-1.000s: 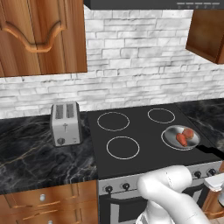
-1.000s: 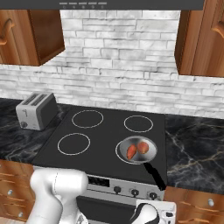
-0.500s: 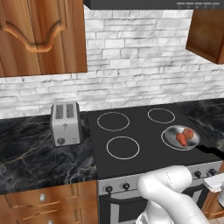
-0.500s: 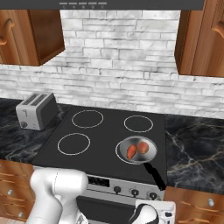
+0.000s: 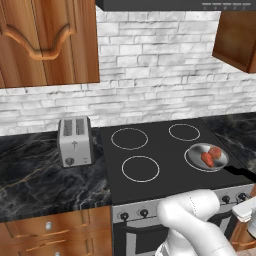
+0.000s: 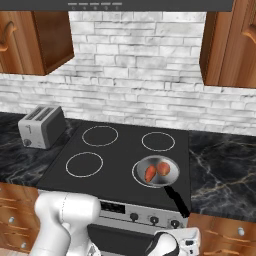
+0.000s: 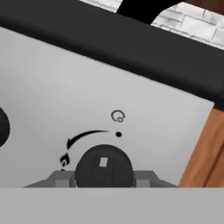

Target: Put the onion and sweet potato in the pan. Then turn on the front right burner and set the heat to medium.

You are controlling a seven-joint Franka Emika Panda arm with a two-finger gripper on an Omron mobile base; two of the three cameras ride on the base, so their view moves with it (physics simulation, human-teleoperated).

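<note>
The silver pan [image 5: 195, 156] [image 6: 172, 174] sits on the black cooktop over the front right burner, and covers most of its white ring. Inside lie the orange sweet potato [image 5: 206, 159] [image 6: 150, 173] and the reddish onion [image 5: 215, 152] [image 6: 163, 168]. The pan's black handle [image 6: 176, 200] points toward the stove front. My hand [image 6: 172, 242] hangs low before the stove's control panel. In the hand view a black knob [image 7: 104, 166] is very close, dead centre at the bottom, where my gripper [image 7: 104, 176] meets it. Its fingertips are hidden, so their spread is unclear. The knob's white mark points up, below a dot and a curved arrow [image 7: 85, 135].
A silver toaster [image 5: 75, 141] [image 6: 42, 126] stands on the dark marble counter left of the stove. Three more burner rings [image 5: 140, 168] mark the cooktop. Other knobs [image 6: 134, 216] line the panel. A wooden cabinet side [image 7: 203, 157] lies right of the knob.
</note>
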